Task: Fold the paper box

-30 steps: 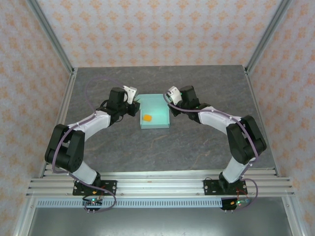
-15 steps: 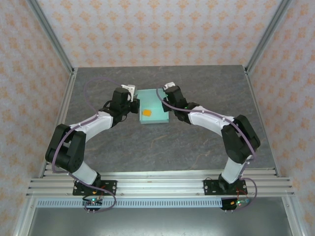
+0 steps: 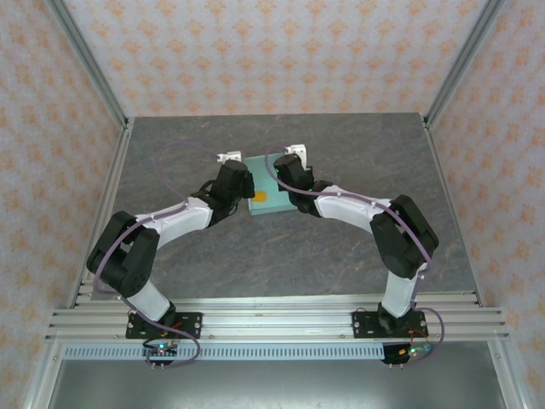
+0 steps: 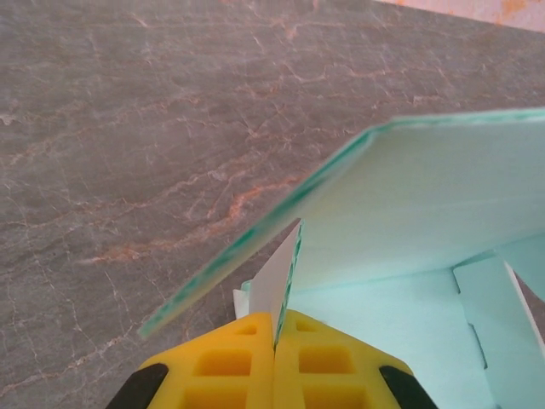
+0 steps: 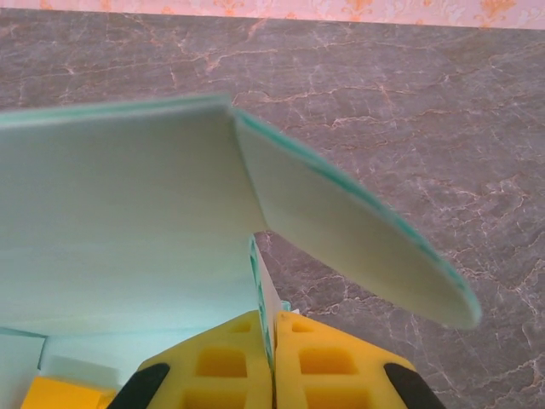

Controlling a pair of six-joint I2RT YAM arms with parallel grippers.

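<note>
Paper box [image 3: 271, 181], pale mint card, sits on the grey stone-look table [image 3: 341, 256], centre and toward the far side, between the two arms. It's partly formed: flat floor w/ panels standing up around it, nothing locked yet.

Top view: left gripper [image 3: 245, 192] meets the box's left edge and right gripper [image 3: 291, 194] meets its right edge. The arms hold it from opposite sides, prob. so the light card can't slide while both side walls are worked together. An orange patch [image 3: 260, 197] shows on the box floor; can't tell what it is.

Left wrist view: yellow pads [image 4: 221, 358] are pressed together on a thin upright sliver of card, i.e. clamped on a side flap. Beyond them a large panel [image 4: 426, 187] tilts up off the table, its greenish edge showing. The opposite side wall stands up at right of the box floor.

Right wrist view: yellow pads [image 5: 315, 358] likewise clamp a thin card edge. A big panel leans overhead, and a rounded flap [image 5: 366, 247] sticks out right, over the table.

Judgement: side walls are being folded inward, approx. mid-task. Thin card bends easily, so pulling unevenly could crease or twist it.
</note>
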